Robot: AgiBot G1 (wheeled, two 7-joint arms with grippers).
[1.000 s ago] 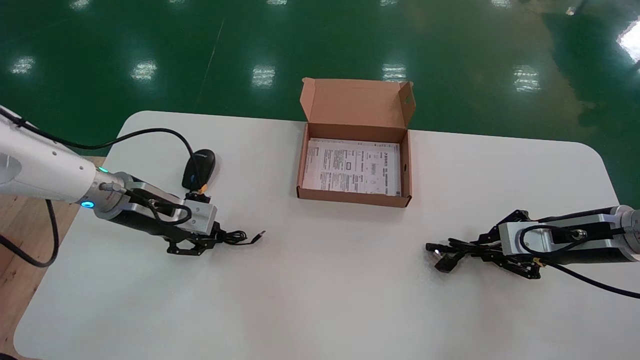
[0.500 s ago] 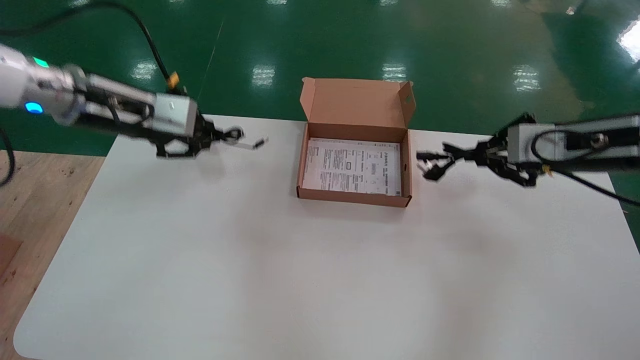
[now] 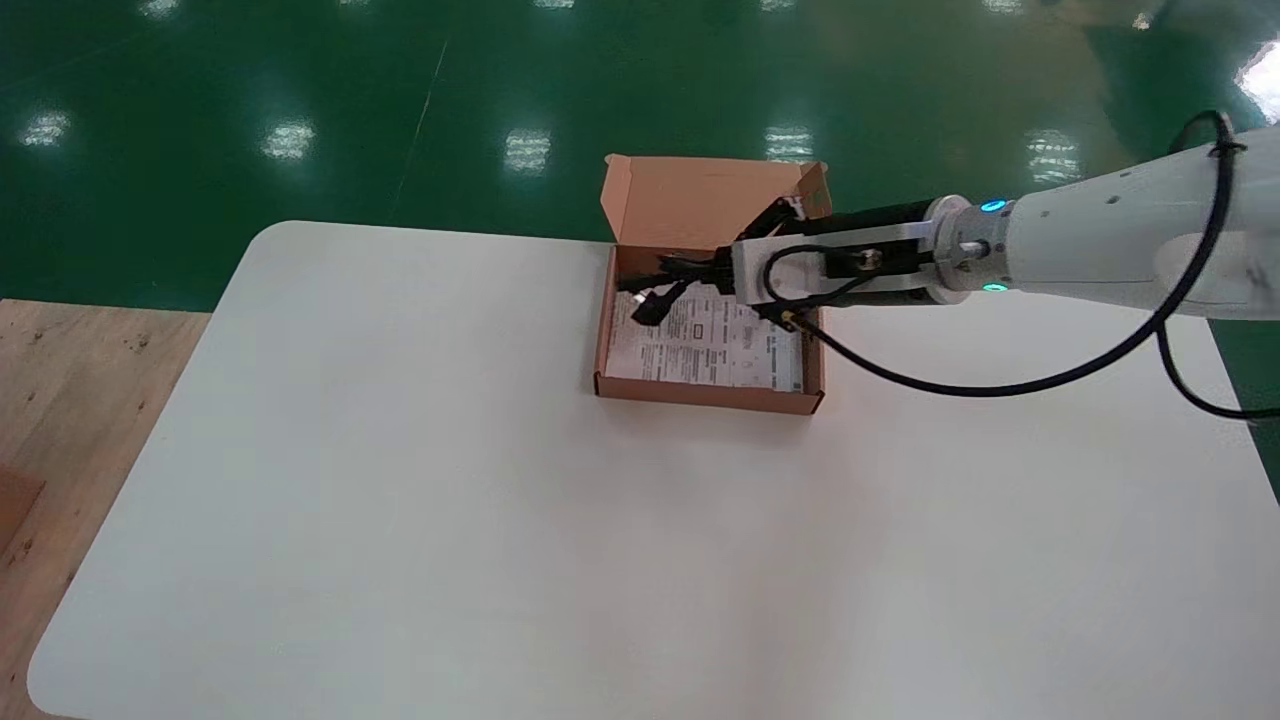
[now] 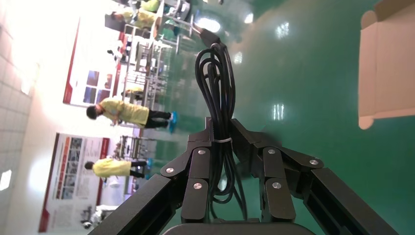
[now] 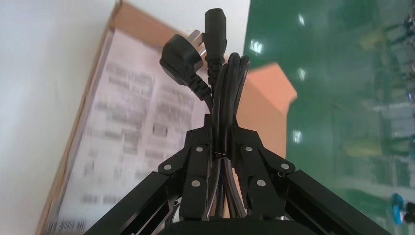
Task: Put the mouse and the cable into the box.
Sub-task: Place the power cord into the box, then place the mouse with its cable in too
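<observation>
Two items are left to box. Right tool (image 3: 700, 272), clamped on the bundled power cable (image 3: 655, 298), hovers over the open box (image 3: 700, 395), which holds only a printed sheet (image 3: 720, 345). Left tool (image 4: 222, 142) grips a thin cable (image 4: 215, 73) aloft. The mouse is out of sight.

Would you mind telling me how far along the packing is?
Nothing is packed yet: the box holds only a printed sheet. In hand: the right gripper is shut on the bundled power cable over the box, and the left gripper holds a thin coiled cable up in the air. Remaining: releasing both into the box; the mouse is not in view.
</observation>
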